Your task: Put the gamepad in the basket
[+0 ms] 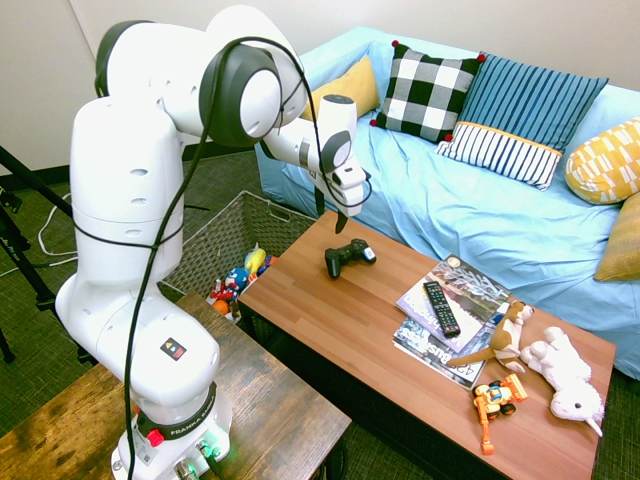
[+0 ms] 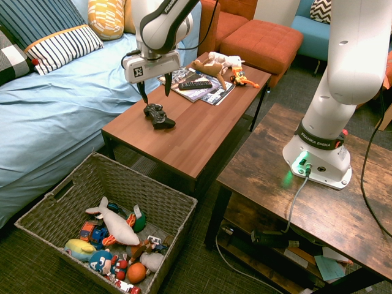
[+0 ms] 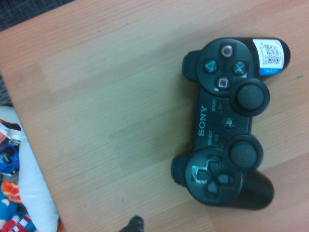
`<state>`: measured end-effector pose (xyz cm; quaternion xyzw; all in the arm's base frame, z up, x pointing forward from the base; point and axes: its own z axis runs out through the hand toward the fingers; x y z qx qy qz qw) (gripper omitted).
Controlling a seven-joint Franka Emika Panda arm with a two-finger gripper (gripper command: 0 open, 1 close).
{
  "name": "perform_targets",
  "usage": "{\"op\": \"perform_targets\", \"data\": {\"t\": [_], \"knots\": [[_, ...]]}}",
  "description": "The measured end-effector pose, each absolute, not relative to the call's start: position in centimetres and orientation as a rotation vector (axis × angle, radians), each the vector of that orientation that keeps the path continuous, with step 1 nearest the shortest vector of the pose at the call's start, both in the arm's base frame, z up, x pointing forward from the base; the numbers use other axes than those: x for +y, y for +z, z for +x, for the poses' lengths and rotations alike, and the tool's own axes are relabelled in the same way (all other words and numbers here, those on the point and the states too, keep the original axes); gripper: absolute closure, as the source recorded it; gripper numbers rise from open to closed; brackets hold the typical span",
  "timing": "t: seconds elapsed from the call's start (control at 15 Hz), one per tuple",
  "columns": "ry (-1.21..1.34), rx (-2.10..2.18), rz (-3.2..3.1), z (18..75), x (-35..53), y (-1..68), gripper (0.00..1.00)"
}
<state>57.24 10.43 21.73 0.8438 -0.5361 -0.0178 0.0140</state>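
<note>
Smooth wood-grain table [image 1: 340, 330] with a low sheen, black plastic gamepad [image 3: 227, 125] looking semi-glossy with a paper sticker [image 3: 269, 58] on one handle, rough woven wicker basket [image 2: 153, 196], and glossy white plastic shells on the arm [image 1: 150, 190].

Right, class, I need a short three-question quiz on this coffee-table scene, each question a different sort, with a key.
1. True or false: the gamepad already lies in the basket.
2. The remote control lies on: A) magazines B) sofa C) floor.
3. Fill in: the gripper hangs open just ___ the gamepad.

Key: 1 false, it lies on the coffee table; 2 A; 3 above.
</note>
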Motion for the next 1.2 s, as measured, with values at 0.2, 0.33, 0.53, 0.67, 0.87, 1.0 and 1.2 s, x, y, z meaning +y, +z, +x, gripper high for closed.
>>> {"op": "perform_targets", "data": {"t": [0.2,0.33,0.53,0.67,0.87,1.0,1.2], "knots": [[-0.059,-1.705,2.570,58.9,10.0,18.2,0.00],[-0.064,-1.716,2.548,59.9,9.9,16.2,0.00],[-0.075,-1.735,2.519,61.2,9.1,13.6,0.00],[-0.082,-1.738,2.507,61.7,8.8,12.2,0.00],[-0.095,-1.735,2.501,62.0,9.1,10.5,1.00],[-0.103,-1.744,2.494,62.1,9.0,10.0,1.00],[-0.113,-1.763,2.489,62.3,8.7,9.8,1.00]]}}
